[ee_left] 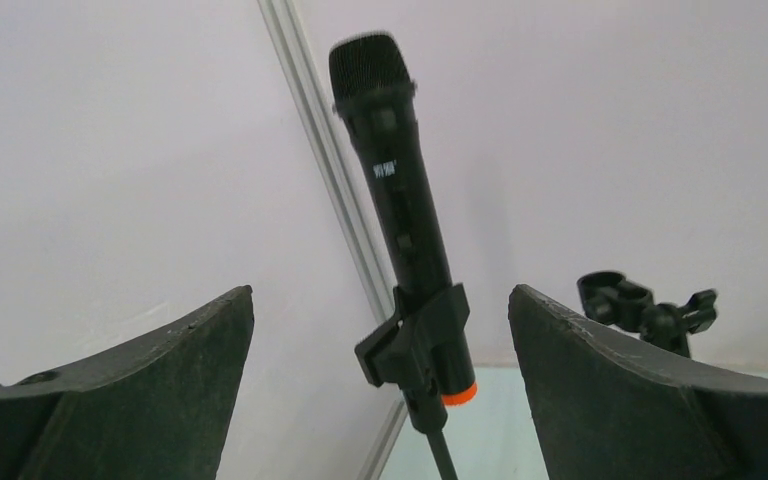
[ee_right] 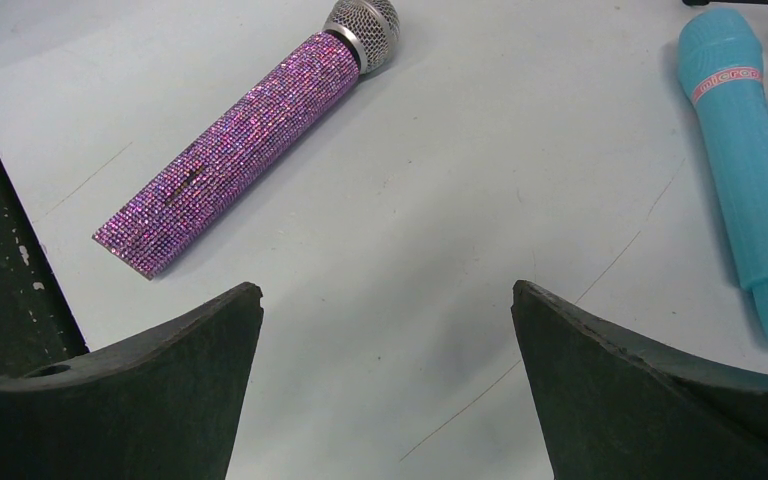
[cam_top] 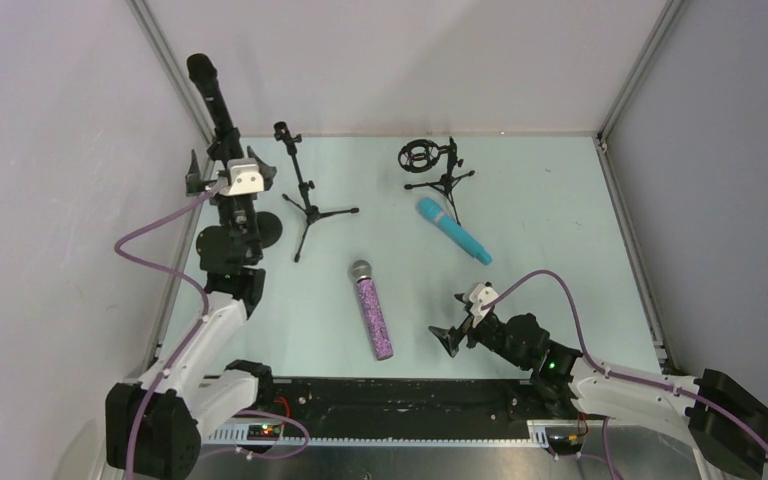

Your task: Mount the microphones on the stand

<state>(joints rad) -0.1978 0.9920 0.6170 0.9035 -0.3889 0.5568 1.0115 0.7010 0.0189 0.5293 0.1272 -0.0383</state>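
You will find the long black microphone with an orange-red end ring (ee_left: pixel 405 200) seated in the black plastic clip (ee_left: pixel 415 340) of a thin black pole stand (ee_left: pixel 442 455) at the far left corner of the pale green table (cam_top: pixel 560 250); it leans slightly, mesh head up, with the ring just below the clip. The left gripper (ee_left: pixel 380 300) is raised to clip height with its jaws spread wide. In the left wrist view one dark finger (ee_left: pixel 180 350) stands on each side of the microphone, both clear of it, and the claw has hold of nothing. To the right, note the black tripod stand with a small clip at its top (cam_top: pixel 305 195), and further right the low black tripod stand carrying a round ring mount (cam_top: pixel 430 165). The purple glitter microphone with a silver mesh head (cam_top: pixel 373 312) lies flat near the middle of the table, head toward the far side. The plain turquoise-blue microphone (cam_top: pixel 453 230) lies flat just beside the feet of the ring-mount stand, well apart from the purple one. The right gripper (cam_top: pixel 447 325) sits low over the near part of the table, just to the right of the purple microphone — its jaws are likewise wide apart and grip nothing, and in the right wrist view only table surface shows between its fingers (ee_right: pixel 160 380)
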